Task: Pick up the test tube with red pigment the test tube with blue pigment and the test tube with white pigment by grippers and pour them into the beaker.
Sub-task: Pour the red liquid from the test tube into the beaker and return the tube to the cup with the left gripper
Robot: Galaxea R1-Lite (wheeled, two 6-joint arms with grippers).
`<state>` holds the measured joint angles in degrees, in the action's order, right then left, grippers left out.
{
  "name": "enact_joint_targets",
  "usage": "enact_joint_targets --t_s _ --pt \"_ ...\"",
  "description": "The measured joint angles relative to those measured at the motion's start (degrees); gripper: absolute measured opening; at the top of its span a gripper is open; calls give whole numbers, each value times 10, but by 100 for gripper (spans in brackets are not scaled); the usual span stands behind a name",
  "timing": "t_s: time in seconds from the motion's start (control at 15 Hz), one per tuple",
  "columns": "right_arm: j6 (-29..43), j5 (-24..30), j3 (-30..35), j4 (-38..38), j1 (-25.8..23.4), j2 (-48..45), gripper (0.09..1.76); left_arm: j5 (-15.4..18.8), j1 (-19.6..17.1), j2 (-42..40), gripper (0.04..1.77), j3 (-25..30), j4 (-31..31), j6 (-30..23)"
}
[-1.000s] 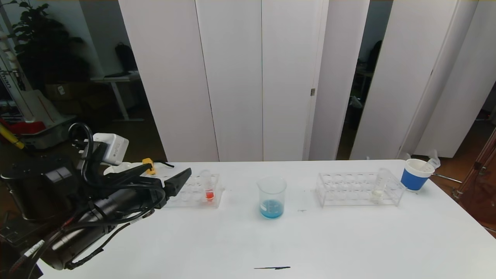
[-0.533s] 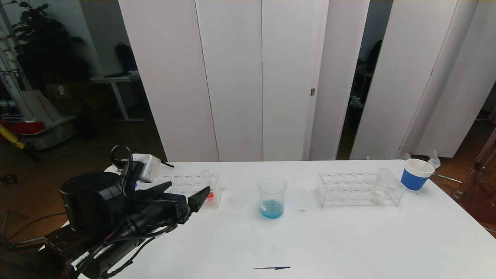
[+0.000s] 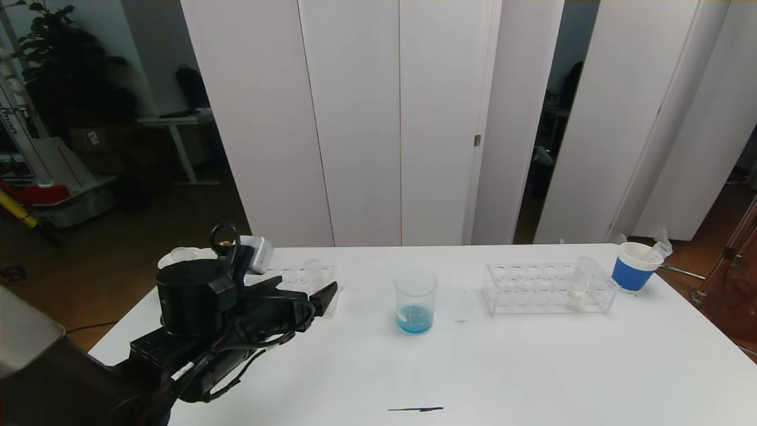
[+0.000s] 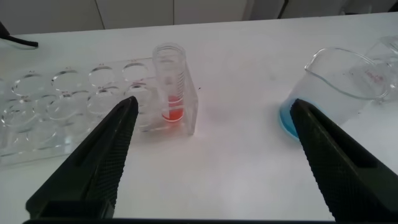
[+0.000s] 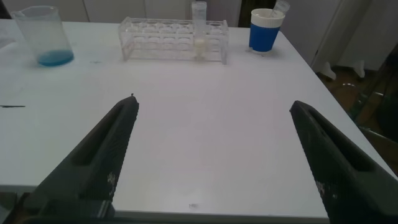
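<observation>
Glass here looks thin and slick. Left claw (image 4: 208, 155) is wide open, holding nothing, with the red pigment tube (image 4: 171, 84) upright in its rack (image 4: 37, 124) just ahead, beaker (image 4: 336, 87) off to one side. Best pinched gently on the bare glass above the rack. Right claw (image 5: 211, 152) hangs open, empty.

I see sky-blue liquid in the clear beaker (image 3: 415, 300), orange-red in one tube (image 4: 171, 84), a blue white-rimmed cup (image 3: 634, 267).

Beaker (image 3: 415, 300) mid-table (image 3: 532, 367) — racks (image 3: 547, 288) either side
</observation>
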<state>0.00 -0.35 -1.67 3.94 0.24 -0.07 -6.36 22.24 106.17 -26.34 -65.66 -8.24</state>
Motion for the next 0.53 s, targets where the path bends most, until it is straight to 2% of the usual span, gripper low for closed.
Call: enact_joint_targets --t_s 0.13,0.53 --pt "0 0 0 0 0 0 175 -7 0 25 175 -20 -1 -11" --pt "0 0 0 0 0 0 175 -71 0 105 175 -78 -41 -16"
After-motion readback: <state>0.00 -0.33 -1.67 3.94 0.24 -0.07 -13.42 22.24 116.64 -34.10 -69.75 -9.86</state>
